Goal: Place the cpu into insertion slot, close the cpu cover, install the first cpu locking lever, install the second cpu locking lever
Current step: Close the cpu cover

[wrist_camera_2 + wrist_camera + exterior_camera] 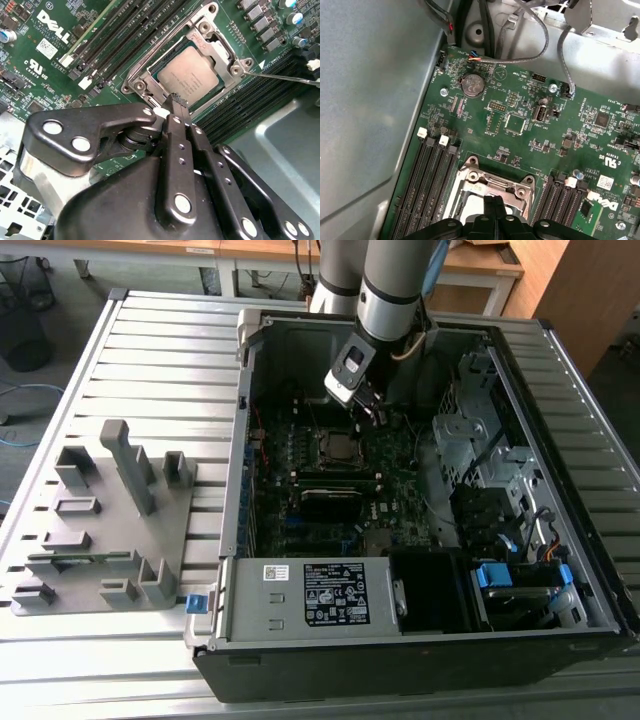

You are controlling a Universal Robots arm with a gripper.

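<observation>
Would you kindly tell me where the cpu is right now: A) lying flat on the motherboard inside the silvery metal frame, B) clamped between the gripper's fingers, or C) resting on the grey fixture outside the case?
A: in the second wrist view the cpu lies flat on the motherboard, its grey top showing through the cut-out of the cpu cover, and the shut gripper beside the cover holds no chip.

A work table (150, 350) of grey metal slats is spread across the exterior view. Behind it, light wooden desks (260, 252) are set along the far edge, and a wooden cabinet side (580, 290) is seen at the exterior view's right. A black wire wastebasket (22, 315) is stood on the grey floor (70, 310) at the exterior view's left, and a blue cable (22, 390) is laid near it. The scene is lit evenly.
</observation>
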